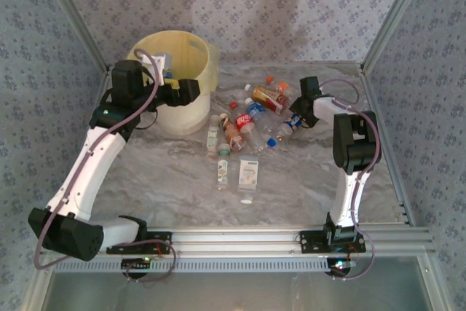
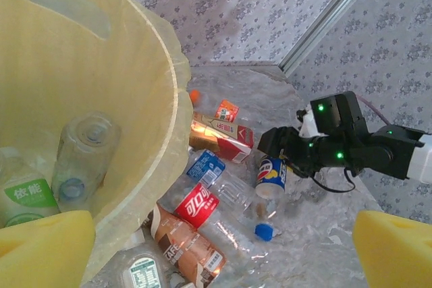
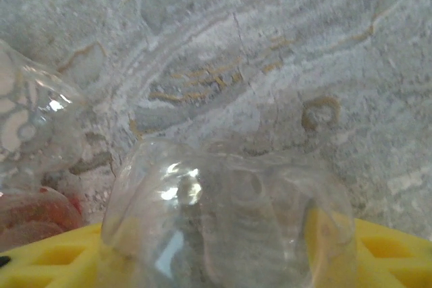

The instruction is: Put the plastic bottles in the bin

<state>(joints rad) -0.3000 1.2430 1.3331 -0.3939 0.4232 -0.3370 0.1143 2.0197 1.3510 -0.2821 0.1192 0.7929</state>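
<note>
The cream-yellow bin (image 1: 177,71) stands at the back left and holds a clear bottle (image 2: 84,153) and a green-labelled one (image 2: 27,197). Several plastic bottles (image 1: 244,120) lie in a heap right of it, among them a red-labelled one (image 2: 197,206) and a brown one (image 2: 185,247). My left gripper (image 1: 187,91) hovers at the bin's right rim, open, its yellow pads (image 2: 44,247) far apart. My right gripper (image 1: 301,112) is closing on a blue-labelled bottle (image 2: 272,175) at the heap's right end. The bottle's clear base (image 3: 229,200) sits between that gripper's yellow pads (image 3: 385,247).
A red carton (image 1: 268,96) and an orange-capped bottle (image 2: 227,110) lie behind the heap. A white carton (image 1: 248,176) and a small green-labelled bottle (image 1: 223,172) lie nearer the front. A metal frame post (image 1: 386,27) rises at the right, and a loose blue cap (image 2: 264,231) rests on the marbled tabletop.
</note>
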